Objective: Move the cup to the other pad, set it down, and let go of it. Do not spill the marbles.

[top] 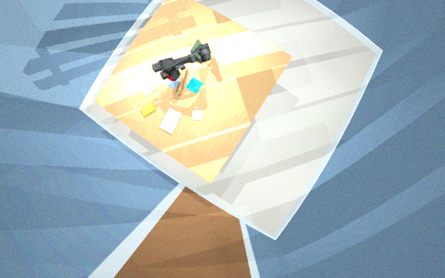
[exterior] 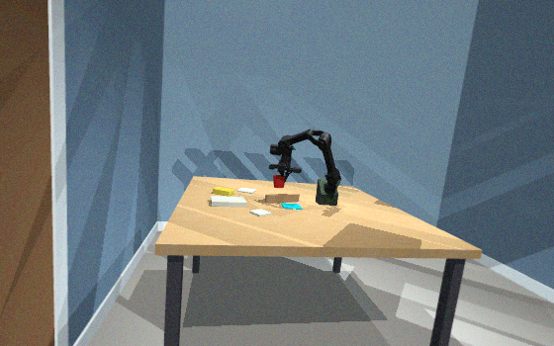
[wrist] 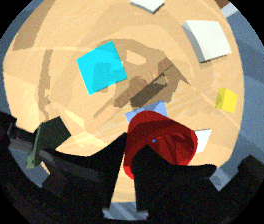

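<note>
The red cup hangs in the air, above the table. My gripper is shut on its wall. In the wrist view the cup's mouth shows and a small blue marble is visible inside; the rest of the inside is hard to make out. The periwinkle-blue pad lies below, partly covered by the cup in the wrist view. The cyan pad lies bare on the other side of a wooden barrier.
The low wooden barrier stands between the two pads. A large white block, a yellow block and two small white pieces lie on the table away from the arm's base.
</note>
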`<state>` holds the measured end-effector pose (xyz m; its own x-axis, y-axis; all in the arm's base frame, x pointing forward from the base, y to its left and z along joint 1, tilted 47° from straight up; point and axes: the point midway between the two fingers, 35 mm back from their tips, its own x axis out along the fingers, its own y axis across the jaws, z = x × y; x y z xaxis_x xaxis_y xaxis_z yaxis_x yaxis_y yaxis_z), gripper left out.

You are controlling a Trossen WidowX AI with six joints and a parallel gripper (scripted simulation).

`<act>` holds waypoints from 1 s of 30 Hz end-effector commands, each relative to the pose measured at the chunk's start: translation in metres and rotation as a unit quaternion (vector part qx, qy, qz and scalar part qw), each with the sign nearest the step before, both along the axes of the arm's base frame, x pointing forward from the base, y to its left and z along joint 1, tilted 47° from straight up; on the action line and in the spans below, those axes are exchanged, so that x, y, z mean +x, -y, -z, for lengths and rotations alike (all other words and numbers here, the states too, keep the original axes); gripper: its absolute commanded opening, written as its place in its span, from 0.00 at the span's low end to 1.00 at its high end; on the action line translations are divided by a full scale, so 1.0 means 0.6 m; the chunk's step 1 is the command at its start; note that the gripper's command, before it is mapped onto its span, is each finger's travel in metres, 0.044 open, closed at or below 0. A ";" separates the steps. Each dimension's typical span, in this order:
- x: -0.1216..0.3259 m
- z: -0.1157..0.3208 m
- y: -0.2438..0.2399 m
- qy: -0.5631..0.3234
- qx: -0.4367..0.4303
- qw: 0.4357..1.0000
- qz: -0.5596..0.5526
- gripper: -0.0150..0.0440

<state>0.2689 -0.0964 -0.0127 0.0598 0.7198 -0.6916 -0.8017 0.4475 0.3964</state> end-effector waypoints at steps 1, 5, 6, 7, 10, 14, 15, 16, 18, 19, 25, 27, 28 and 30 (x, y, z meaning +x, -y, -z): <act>-0.004 -0.009 -0.009 -0.002 0.002 1.000 0.002 0.25; -0.006 -0.019 -0.017 -0.002 0.002 1.000 0.002 0.25; -0.007 -0.021 -0.020 -0.002 0.002 1.000 0.002 0.25; -0.007 -0.023 -0.022 -0.002 0.002 1.000 0.002 0.25; -0.009 -0.030 -0.028 -0.002 0.002 1.000 0.002 0.25; -0.011 -0.040 -0.036 -0.002 0.003 1.000 0.002 0.25; -0.012 -0.042 -0.038 -0.002 0.003 1.000 0.002 0.25; -0.013 -0.044 -0.041 -0.002 0.003 1.000 0.002 0.25; -0.014 -0.049 -0.045 -0.002 0.003 1.000 0.002 0.25; -0.015 -0.051 -0.047 -0.002 0.003 1.000 0.002 0.25; -0.018 -0.065 -0.060 -0.002 0.003 1.000 0.002 0.25; -0.020 -0.070 -0.064 -0.002 0.003 1.000 0.002 0.25; -0.020 -0.072 -0.066 -0.002 0.003 1.000 0.002 0.25; -0.022 -0.077 -0.070 -0.002 0.003 1.000 0.002 0.25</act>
